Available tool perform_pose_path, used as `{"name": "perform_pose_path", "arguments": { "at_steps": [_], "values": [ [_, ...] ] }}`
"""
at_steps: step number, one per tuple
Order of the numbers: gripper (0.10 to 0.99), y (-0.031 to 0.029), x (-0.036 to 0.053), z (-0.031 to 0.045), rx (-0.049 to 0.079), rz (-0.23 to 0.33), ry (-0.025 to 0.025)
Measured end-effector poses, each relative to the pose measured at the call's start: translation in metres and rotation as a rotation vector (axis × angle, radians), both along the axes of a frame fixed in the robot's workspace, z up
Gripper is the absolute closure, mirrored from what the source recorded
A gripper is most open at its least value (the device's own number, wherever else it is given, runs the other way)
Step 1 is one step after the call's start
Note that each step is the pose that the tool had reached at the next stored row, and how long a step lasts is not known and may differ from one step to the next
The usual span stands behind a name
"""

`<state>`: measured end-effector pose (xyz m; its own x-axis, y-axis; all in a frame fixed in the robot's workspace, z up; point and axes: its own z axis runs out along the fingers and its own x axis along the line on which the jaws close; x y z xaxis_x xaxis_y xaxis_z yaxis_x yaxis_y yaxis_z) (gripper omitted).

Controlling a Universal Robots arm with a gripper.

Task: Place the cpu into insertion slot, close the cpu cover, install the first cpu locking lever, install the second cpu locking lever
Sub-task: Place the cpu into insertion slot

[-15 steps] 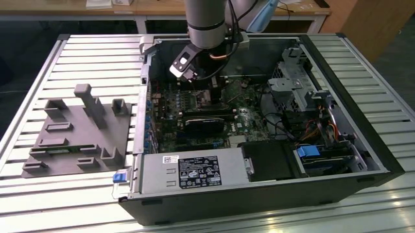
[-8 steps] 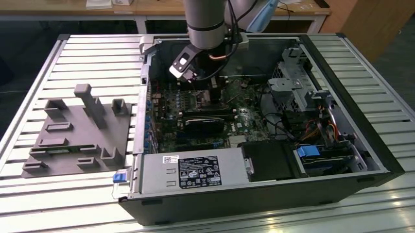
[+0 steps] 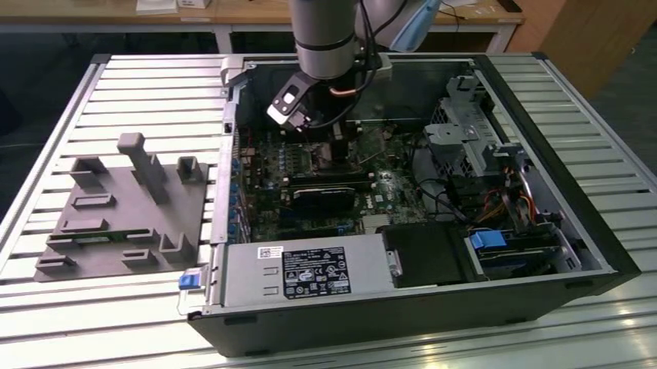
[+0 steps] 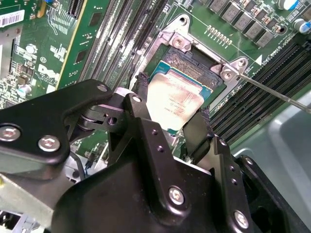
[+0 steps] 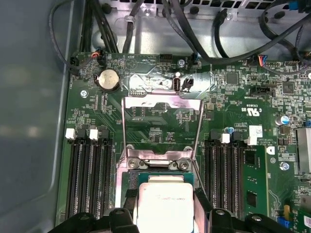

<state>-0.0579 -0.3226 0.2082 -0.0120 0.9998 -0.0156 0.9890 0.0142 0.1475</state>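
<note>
The arm [image 3: 326, 38] comes straight down into an open PC case [image 3: 605, 257], its wrist above the board inside. In the second wrist view the gripper [image 4: 169, 115] is partly closed, and its two black fingers [image 4: 140, 104] press on opposite edges of the cpu [image 4: 177, 97]. The cpu is gripped, silver top up, directly over the slot [image 4: 192, 60] and tilted a little. I cannot tell whether it already rests in the slot. Part of the slot's dark centre shows past the cpu's far edge.

In the first wrist view the cover [image 5: 155, 99] stands swung open on its hinge just beyond the slot, with bare green board showing through its window. A thin metal lever [image 4: 277, 94] runs off from one corner of the slot. Black memory slots [image 5: 90, 179] lie on both sides of the slot, and a coin cell [image 5: 108, 79] sits beyond the cover.

The case lies on its side on a slatted aluminium table [image 3: 154, 84]. A grey moulded fixture [image 3: 123, 207] rests on the table, well apart from the slot, on the exterior view's left. A wooden bench [image 3: 257, 15] stands behind the table.

The power supply [image 3: 246, 269] carries a white label [image 3: 315, 270] with dark print. White lettering and small stickers mark the board.
</note>
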Motion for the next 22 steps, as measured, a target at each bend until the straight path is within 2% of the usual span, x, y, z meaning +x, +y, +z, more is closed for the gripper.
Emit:
{"name": "perform_pose_path", "arguments": {
  "at_steps": [13,22],
  "values": [
    [0.549,0.0006,-0.0018,-0.0108,0.0,0.0,0.0],
    [0.549,0.001,-0.0024,-0.0148,0.002,0.0,0.0]
  ]
}}
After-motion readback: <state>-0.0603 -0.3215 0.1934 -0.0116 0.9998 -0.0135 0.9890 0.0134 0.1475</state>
